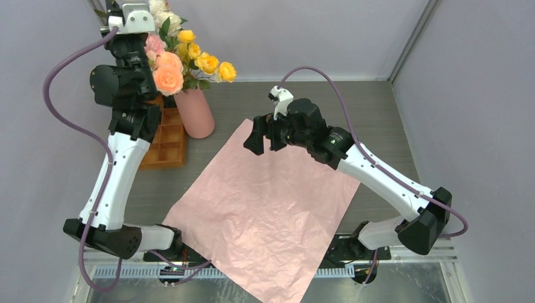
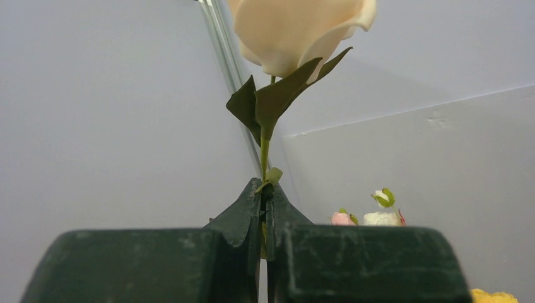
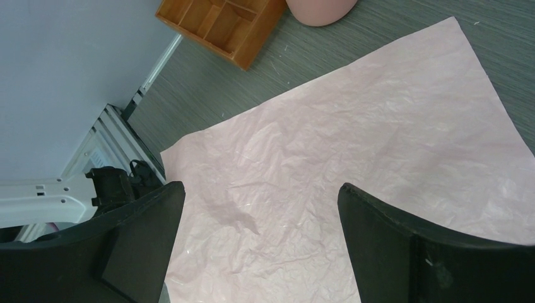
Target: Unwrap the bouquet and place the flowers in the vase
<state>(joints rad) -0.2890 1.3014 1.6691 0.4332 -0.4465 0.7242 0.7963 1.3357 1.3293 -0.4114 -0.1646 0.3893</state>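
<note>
- Judging from how things lie, the unwrapping is done: the pink wrapping paper (image 1: 265, 208) lies open and flat across the middle of the table (image 1: 353, 107), its near corner reaching past the near edge, with no stems on it.
- Most of the flowers (image 1: 189, 60), pink, peach and yellow roses, already stand in the vase (image 1: 195, 113). The vase is upright toward the far left corner of the table, just beside the orange compartment tray (image 1: 165, 136) and just off the paper's far corner.
- One cream rose (image 2: 296, 31) seems to be what is left to place. The left gripper (image 2: 265, 196) is raised high over the vase with it.
- The left fingers (image 2: 243, 214) are clenched on the rose's thin green stem (image 2: 264, 158). The stem comes up out of the seam between the fingertips, and the leaves and bloom stand directly above them.
- Whether the lower end of that stem has reached the mouth of the vase cannot be told, since the arm hides it from above.
- The right gripper (image 3: 262, 189) hangs over the far part of the paper with its jaws spread wide and nothing between them. It is well apart from the vase and the flowers.
</note>
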